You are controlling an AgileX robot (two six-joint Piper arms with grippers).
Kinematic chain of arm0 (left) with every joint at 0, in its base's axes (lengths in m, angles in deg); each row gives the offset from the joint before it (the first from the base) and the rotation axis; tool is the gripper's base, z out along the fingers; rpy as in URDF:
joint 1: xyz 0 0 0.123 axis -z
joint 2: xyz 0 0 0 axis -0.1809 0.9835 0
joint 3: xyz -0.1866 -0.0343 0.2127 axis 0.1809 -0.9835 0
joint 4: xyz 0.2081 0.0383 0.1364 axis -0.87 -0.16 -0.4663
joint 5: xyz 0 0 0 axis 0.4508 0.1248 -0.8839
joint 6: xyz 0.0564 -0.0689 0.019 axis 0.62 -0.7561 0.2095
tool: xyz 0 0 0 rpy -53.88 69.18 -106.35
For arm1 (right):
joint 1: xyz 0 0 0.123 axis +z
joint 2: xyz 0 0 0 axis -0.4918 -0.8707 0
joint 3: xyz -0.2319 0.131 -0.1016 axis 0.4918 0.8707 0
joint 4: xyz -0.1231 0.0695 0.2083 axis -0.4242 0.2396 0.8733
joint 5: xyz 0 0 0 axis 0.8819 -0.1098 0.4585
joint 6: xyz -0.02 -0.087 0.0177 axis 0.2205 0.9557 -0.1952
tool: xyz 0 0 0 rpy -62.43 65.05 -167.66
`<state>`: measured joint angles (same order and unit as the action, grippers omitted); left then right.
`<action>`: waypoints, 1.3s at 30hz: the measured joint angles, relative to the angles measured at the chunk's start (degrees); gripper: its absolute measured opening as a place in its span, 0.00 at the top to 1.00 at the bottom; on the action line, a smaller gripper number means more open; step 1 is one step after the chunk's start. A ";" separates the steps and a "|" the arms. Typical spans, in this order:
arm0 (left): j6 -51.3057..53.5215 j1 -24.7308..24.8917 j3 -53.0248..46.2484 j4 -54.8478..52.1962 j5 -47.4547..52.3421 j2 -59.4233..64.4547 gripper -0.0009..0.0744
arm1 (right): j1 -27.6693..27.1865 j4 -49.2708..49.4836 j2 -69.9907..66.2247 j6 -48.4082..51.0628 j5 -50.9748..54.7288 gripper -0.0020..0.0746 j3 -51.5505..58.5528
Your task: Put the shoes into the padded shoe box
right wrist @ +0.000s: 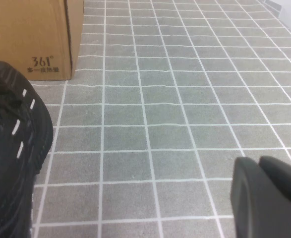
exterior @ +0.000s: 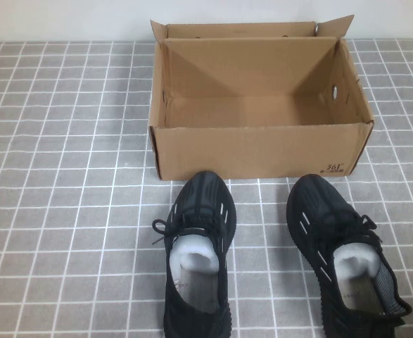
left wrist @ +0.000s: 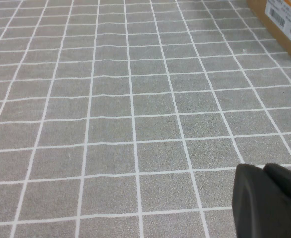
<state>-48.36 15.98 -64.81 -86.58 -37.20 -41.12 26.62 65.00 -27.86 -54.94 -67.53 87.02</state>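
The brown cardboard shoe box [exterior: 259,151] stands open at the back middle of the table, empty inside, with its "361" print at the front right corner. Two black knit sneakers with white paper stuffing stand in front of it, toes towards the box: the left shoe [exterior: 198,253] and the right shoe [exterior: 343,257]. Neither arm shows in the high view. My left gripper [left wrist: 263,169] is shut and empty over bare tiles, with the box's corner [left wrist: 284,25] far off. My right gripper [right wrist: 258,161] is shut and empty, apart from the right shoe [right wrist: 11,148] and the box [right wrist: 31,34].
The table is covered by a grey cloth with a white grid [exterior: 65,211]. The box's rear flaps [exterior: 241,29] stand up against the white wall. An orange label [left wrist: 286,12] is on the box's side.
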 joint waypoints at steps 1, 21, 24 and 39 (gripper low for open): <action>0.00 0.00 0.00 0.00 0.00 0.00 0.99 | 0.00 0.00 0.00 0.00 0.00 0.98 0.00; 0.00 0.00 0.00 0.00 0.00 0.00 0.99 | 0.00 0.00 0.00 0.00 0.00 0.98 0.00; 0.00 0.00 0.00 0.00 0.00 0.00 0.99 | 0.00 0.00 0.00 0.00 -0.45 0.98 0.00; 0.00 0.00 0.00 0.00 0.00 0.00 0.99 | 0.00 0.00 0.00 0.00 -31.56 0.98 0.00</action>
<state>-48.36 15.98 -64.81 -86.58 -37.20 -41.12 26.62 65.00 -27.86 -54.94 -99.09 87.02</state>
